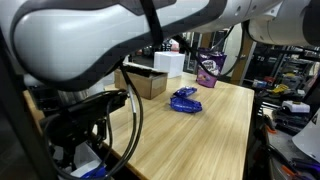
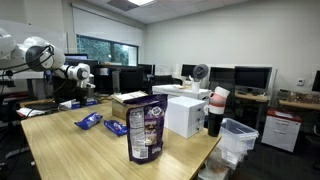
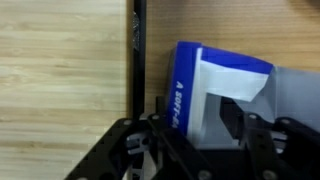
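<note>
Wrist view: the black jaws stand either side of a blue-and-white packet at their 12 o'clock; whether they pinch it cannot be told. It lies at 3 o'clock of the black edge strip of the light wooden table.

In an exterior view, crumpled blue wrappers lie mid-table, with a purple snack bag at their 1 o'clock.

In an exterior view, that bag stands upright, with the white robot arm at its 10 o'clock.
</note>
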Robot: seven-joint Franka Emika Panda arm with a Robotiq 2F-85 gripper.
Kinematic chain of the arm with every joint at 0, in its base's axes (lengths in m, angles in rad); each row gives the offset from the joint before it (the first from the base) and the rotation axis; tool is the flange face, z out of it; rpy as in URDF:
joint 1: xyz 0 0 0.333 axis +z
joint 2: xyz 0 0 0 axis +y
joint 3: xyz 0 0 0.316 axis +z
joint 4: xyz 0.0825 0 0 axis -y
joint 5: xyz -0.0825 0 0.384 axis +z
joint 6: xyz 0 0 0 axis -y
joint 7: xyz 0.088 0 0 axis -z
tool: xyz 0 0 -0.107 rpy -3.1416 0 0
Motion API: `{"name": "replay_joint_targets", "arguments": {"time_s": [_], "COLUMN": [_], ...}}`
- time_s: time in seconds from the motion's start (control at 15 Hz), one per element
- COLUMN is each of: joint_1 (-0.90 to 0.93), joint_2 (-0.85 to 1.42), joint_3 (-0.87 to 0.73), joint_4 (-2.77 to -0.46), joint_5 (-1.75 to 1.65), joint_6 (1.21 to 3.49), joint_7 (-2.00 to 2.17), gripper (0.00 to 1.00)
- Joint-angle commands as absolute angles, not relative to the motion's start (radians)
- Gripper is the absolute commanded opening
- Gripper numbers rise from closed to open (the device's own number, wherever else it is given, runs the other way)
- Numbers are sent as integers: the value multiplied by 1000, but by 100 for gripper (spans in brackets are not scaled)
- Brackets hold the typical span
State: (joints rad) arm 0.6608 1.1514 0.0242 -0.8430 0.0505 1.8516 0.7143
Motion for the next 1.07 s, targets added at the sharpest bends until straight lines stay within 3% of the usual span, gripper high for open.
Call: {"name": "replay_joint_targets", "arguments": {"time_s": [0.0,0.07,0.13,0.53,0.8,1.0], "joint_1": [668,665,663,675,676,673], "joint_2": [1143,1141,1137,1135,1135,1135], "joint_3": [18,21,24,39,45,48], "joint_4": [-886,-891,-898,-904,-904,-904], "joint_5": [52,57,62,73,73,76], "joint_6": [1895,1898,1905,1921,1930,1926], "joint_7": [747,749,754,780,791,793], "gripper": [89,45,46,11,3,5]}}
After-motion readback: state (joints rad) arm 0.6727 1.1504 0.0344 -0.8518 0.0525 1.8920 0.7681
